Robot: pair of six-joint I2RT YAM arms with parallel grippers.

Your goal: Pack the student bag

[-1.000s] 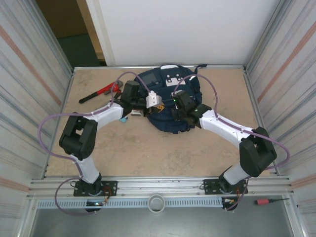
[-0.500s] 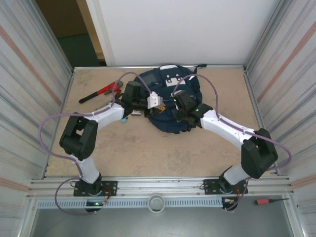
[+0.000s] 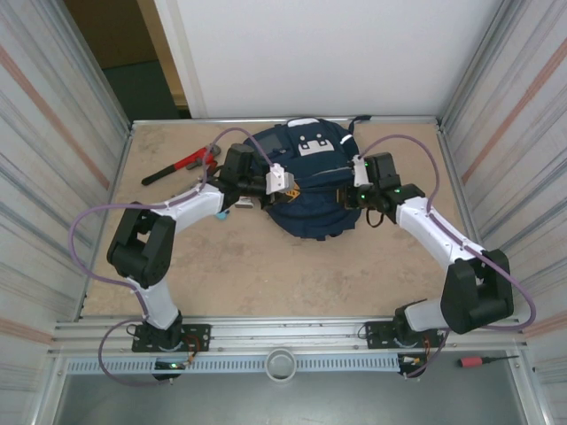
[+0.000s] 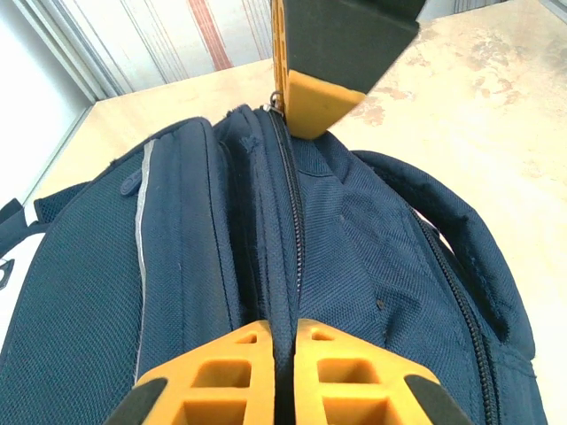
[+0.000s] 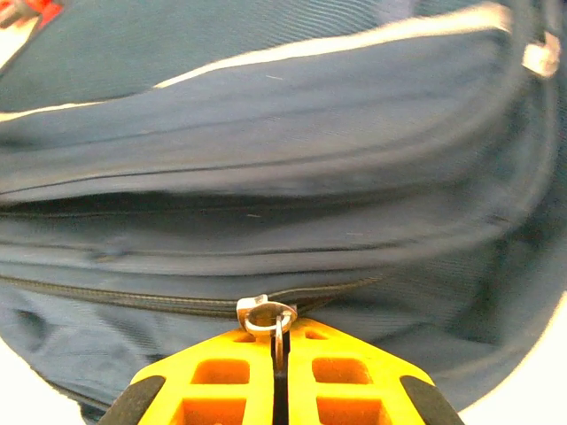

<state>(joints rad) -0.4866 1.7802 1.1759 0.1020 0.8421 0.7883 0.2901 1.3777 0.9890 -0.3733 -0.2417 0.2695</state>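
White arm links (image 3: pixel 190 205), black joints (image 3: pixel 142 246), purple cables (image 3: pixel 86 215), yellow-orange latticed gripper fingers (image 5: pixel 213 347).

Ahead of the right gripper (image 5: pixel 275 376), the student bag (image 5: pixel 266 133) is blurred and cut off at the top and sides. The lower end of the zipper pull (image 5: pixel 266 316) vanishes between its pressed-together pads.

Navy student bag (image 3: pixel 312 211) sits ctr-rear on the table (image 3: pixel 266 266), w/ L gripper (image 3: pixel 291 189) on its left side and R gripper (image 3: pixel 349 197) at its right edge. Red pipe wrench (image 3: pixel 182 165) lies rear-left, well apart from the bag. Red-handled screwdriver (image 3: pixel 483 360) lies off the table, btm right.
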